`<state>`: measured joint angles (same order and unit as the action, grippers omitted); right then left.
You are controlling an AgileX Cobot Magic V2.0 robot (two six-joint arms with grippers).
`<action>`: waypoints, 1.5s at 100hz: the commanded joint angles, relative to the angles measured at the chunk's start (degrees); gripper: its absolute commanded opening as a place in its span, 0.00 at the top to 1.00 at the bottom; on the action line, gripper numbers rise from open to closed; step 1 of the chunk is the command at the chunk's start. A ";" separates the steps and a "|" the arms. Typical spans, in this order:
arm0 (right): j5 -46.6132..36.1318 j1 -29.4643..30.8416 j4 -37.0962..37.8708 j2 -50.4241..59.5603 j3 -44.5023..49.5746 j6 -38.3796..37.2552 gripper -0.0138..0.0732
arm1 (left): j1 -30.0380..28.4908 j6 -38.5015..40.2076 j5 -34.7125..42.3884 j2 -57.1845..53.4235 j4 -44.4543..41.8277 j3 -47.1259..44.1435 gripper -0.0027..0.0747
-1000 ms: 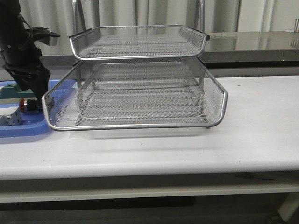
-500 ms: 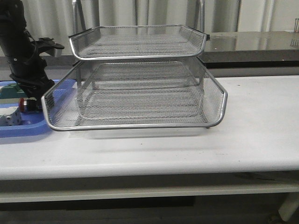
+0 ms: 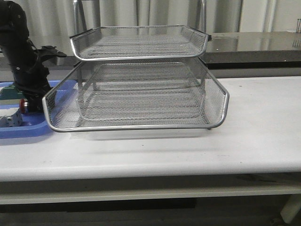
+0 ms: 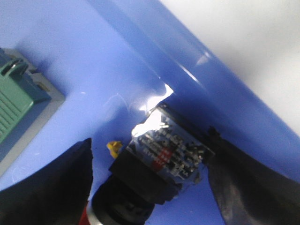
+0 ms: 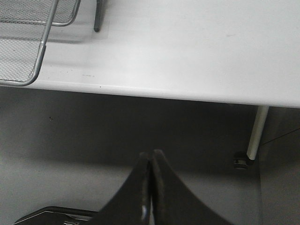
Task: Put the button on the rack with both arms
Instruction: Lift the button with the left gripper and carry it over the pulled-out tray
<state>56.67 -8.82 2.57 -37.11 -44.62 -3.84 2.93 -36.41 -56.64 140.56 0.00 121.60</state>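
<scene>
The rack (image 3: 141, 80) stands on the white bench (image 3: 254, 136), its wire-mesh tiers stacked one above another, the lower tray pulled out toward the camera beyond the top one. Just beside the rack's left end lies a flat blue tray (image 3: 19, 128), its near corner touching or nearly touching the rack's chrome rim.

The left arm (image 3: 21, 61) reaches down into the blue tray, close to the rack's left end. In the left wrist view its fingers (image 4: 47, 187) stand on either side of the button (image 4: 164, 154), one dark pad on each flank of the dark blue-black block body, the gap between them only a little wider than the body. Whether the pads actually press on the body cannot be told. The button lies on its side on the blue tray floor, next to the tray's raised wall, its terminal end showing silver contacts and a red mark. From the front, the button's red cap (image 3: 23, 104) peeks out beside the arm, just left of the rack's rim.

A green block part (image 4: 16, 101) sits on the tray floor near the button, apart from it. A white dotted block (image 3: 10, 119) rests in the blue tray farther from the rack.

The right fingers (image 5: 151, 187) are pressed together with nothing between them, hanging off the bench's front edge, well above the level of the bench top.
</scene>
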 commanded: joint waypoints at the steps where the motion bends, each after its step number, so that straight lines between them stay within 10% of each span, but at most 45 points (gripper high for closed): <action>1: -3.34 -0.04 0.82 0.14 -2.07 0.08 0.92 | 0.31 0.05 1.12 -2.31 -0.49 1.57 0.45; 23: -3.34 -0.04 0.82 0.14 -2.07 0.08 0.92 | 0.31 0.16 -2.74 -2.41 -0.59 6.32 0.99; 85: -3.34 -0.04 0.82 0.14 -2.07 0.08 0.92 | -2.64 7.66 -16.41 -14.02 -0.32 17.10 0.99; 150: -3.34 -0.04 0.82 0.14 -2.07 0.08 0.92 | -0.41 7.33 -16.41 -42.61 13.87 -14.48 0.99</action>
<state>56.54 -8.82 2.57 -37.11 -44.62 -4.07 1.06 -29.14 -72.13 102.63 8.86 107.55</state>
